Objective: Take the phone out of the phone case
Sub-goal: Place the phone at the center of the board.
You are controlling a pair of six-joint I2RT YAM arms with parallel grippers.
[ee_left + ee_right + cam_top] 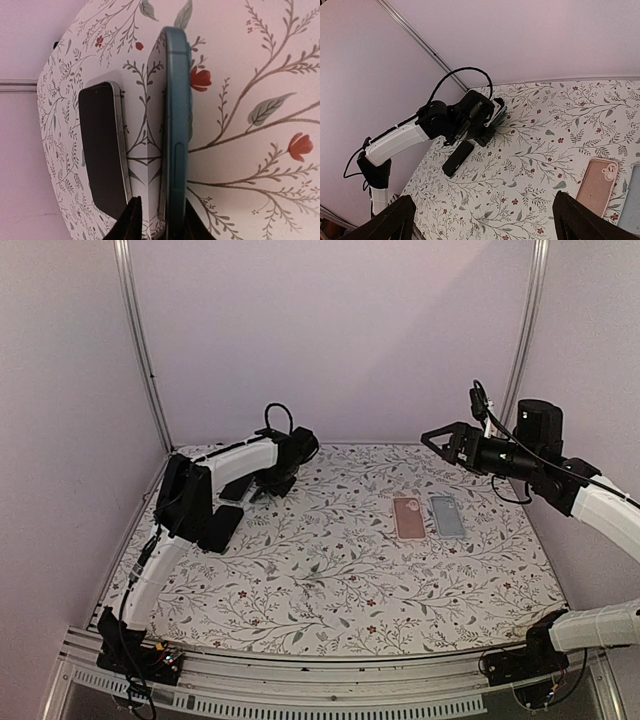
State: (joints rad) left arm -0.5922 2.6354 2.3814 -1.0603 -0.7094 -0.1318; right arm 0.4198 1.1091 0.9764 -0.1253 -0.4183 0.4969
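A teal phone case (176, 125) with a phone in it stands on its long edge on the floral tablecloth; the glossy screen faces left and mirrors the pattern. My left gripper (162, 212) straddles it, one finger against the case's back and one on the screen side, at the back left of the table (272, 483). A bare black phone (102, 150) lies flat just beside it, and it also shows in the top view (237, 488). My right gripper (432, 436) hangs open and empty, high over the right side.
A pink case (407, 517) and a light blue case (447, 515) lie flat side by side right of centre, below my right gripper. Both show in the right wrist view, pink (597, 182) and blue (631, 195). The enclosure walls close the back and sides.
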